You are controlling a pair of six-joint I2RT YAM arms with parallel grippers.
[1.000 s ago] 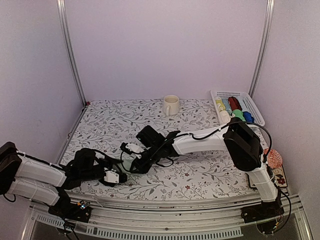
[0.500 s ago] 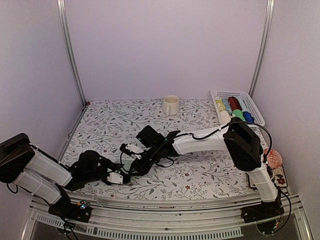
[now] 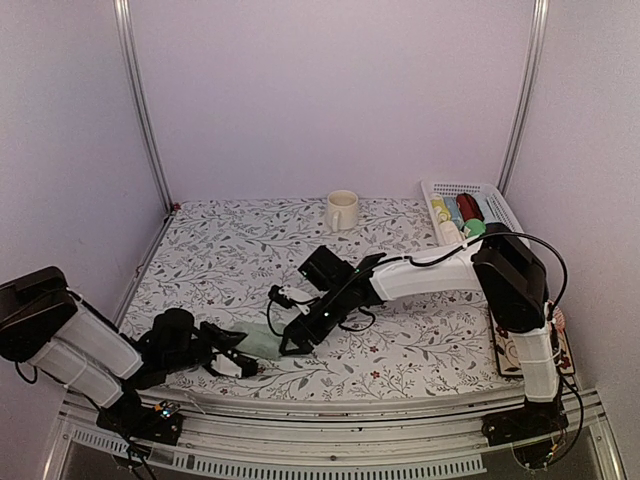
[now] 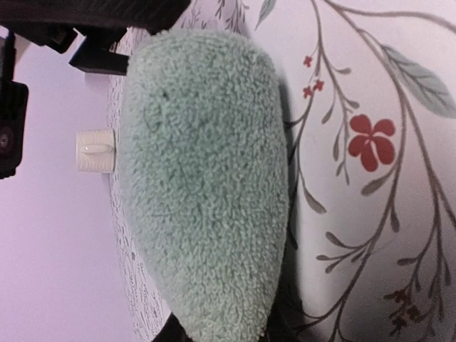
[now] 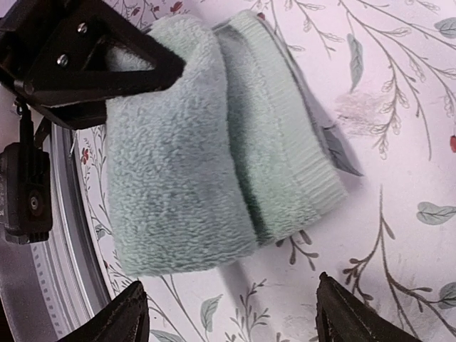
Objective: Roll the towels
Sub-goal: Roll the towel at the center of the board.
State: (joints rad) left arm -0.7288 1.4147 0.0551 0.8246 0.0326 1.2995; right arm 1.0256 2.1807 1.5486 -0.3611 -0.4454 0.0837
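Note:
A pale sage green towel (image 3: 262,345), rolled into a thick bundle, lies near the front left of the table. My left gripper (image 3: 240,362) reaches it from the left and is shut on its near end. In the left wrist view the towel (image 4: 203,178) fills the middle, with my left gripper (image 4: 228,329) pinching its bottom edge. My right gripper (image 3: 300,335) hovers just right of the roll, open and holding nothing. In the right wrist view the roll (image 5: 192,157) lies beyond my right gripper (image 5: 231,320), and the left arm's black fingers (image 5: 92,57) clamp the roll's upper left.
A cream mug (image 3: 341,210) stands at the back centre. A white basket (image 3: 500,205) at the back right holds several coloured rolls. A small patterned object (image 3: 547,318) lies at the right edge. The table's front rail runs close under the towel.
My left gripper shut on the green towel. My right gripper opened, let go of the roll and drew back to the right.

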